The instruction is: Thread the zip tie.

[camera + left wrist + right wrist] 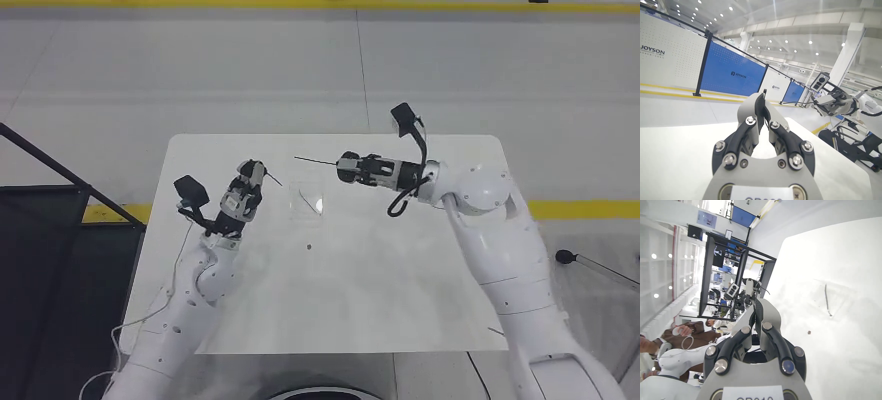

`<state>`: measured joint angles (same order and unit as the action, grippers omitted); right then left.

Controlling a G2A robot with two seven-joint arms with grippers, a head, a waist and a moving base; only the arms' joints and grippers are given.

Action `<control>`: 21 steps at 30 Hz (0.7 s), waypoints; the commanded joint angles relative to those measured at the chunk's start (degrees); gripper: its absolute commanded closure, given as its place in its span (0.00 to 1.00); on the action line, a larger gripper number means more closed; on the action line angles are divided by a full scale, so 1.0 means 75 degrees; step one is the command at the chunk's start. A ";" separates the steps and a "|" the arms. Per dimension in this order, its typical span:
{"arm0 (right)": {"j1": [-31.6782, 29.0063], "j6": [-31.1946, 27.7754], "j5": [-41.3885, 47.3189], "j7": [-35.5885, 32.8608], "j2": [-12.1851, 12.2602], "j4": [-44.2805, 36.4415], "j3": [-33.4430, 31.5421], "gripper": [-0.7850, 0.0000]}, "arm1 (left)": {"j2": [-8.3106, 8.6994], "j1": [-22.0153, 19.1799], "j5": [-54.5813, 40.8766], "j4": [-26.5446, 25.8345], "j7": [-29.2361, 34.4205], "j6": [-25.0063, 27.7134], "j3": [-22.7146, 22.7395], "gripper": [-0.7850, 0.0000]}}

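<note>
My left gripper (254,180) (762,103) hovers over the white table's left half, shut on a black zip tie (764,92). The tie's square head pokes out past the fingertips. My right gripper (343,167) (755,303) is held over the table's far middle, shut on a thin black strap (315,161). The strap's free end points toward the left gripper and stops a short gap away from it. In the left wrist view the right gripper (819,107) faces mine from a distance.
A clear plastic sheet or bag (308,200) lies on the table (400,290) between and below the two grippers. On it is a thin dark line (827,300), strap or shadow, I cannot tell. A small dark speck (309,246) sits nearer the front.
</note>
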<state>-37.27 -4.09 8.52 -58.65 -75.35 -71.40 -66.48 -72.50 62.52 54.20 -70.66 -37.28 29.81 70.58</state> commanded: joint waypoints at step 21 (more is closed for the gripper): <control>0.0095 0.0290 0.1602 -0.0848 -0.0129 0.0071 0.0390 1.00 | -0.0242 -0.0266 -0.0293 0.0514 -0.1058 0.0133 -0.0430 1.00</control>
<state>-36.16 -1.93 20.53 -65.60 -76.30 -70.57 -63.68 -74.31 60.53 52.00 -66.81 -45.21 30.80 67.36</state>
